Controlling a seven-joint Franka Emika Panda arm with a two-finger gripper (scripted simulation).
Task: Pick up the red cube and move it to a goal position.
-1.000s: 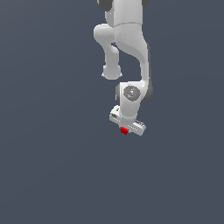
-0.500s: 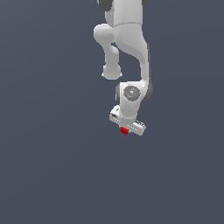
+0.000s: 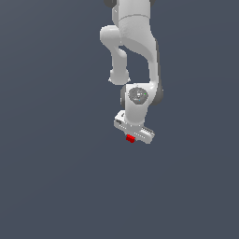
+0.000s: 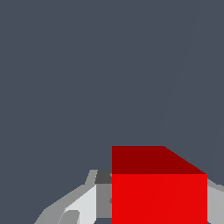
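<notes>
The red cube (image 3: 130,138) is a tiny bright red block showing just under the white gripper (image 3: 131,138), below the arm's wrist near the middle of the exterior view. Up close in the wrist view, the red cube (image 4: 159,186) fills the space between the fingers (image 4: 83,203), which press against its sides. The gripper (image 4: 153,205) is shut on the cube. The fingertips themselves are hidden by the hand in the exterior view.
The white arm (image 3: 135,42) comes down from the top of the exterior view. Around it lies a plain dark grey-blue surface (image 3: 56,177) with no other objects in sight.
</notes>
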